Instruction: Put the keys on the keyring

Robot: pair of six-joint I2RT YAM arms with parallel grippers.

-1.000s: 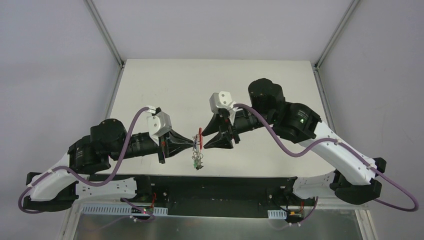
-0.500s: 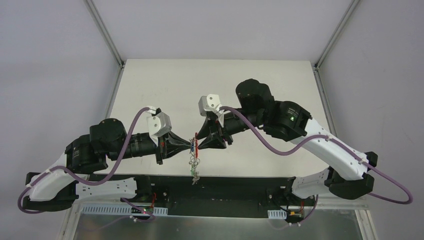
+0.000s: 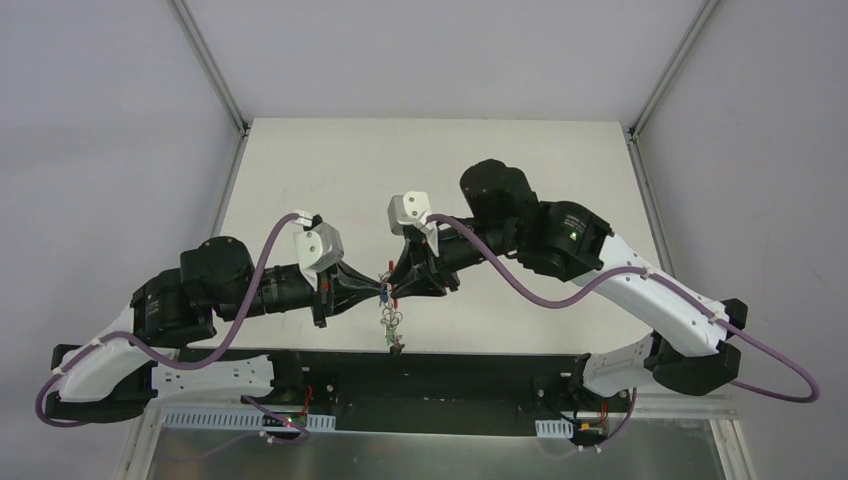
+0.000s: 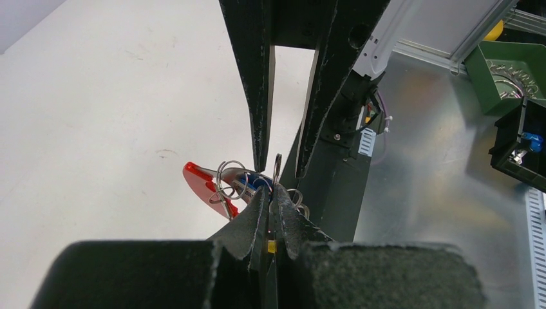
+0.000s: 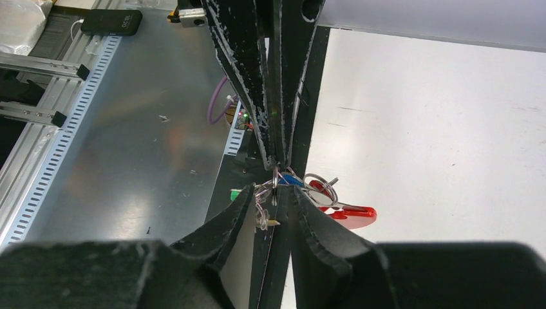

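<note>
The left gripper (image 4: 270,196) is clamped on the keyring (image 3: 391,322), held in the air above the table's (image 3: 300,160) near edge, its chain dangling toward 6 o'clock. The right gripper (image 5: 273,191) meets it tip to tip, jaws slightly apart astride a silver ring (image 4: 277,168). In the left wrist view the red clip (image 4: 205,183) juts toward 9 o'clock, with the blue key (image 4: 259,183) beside it.
</note>
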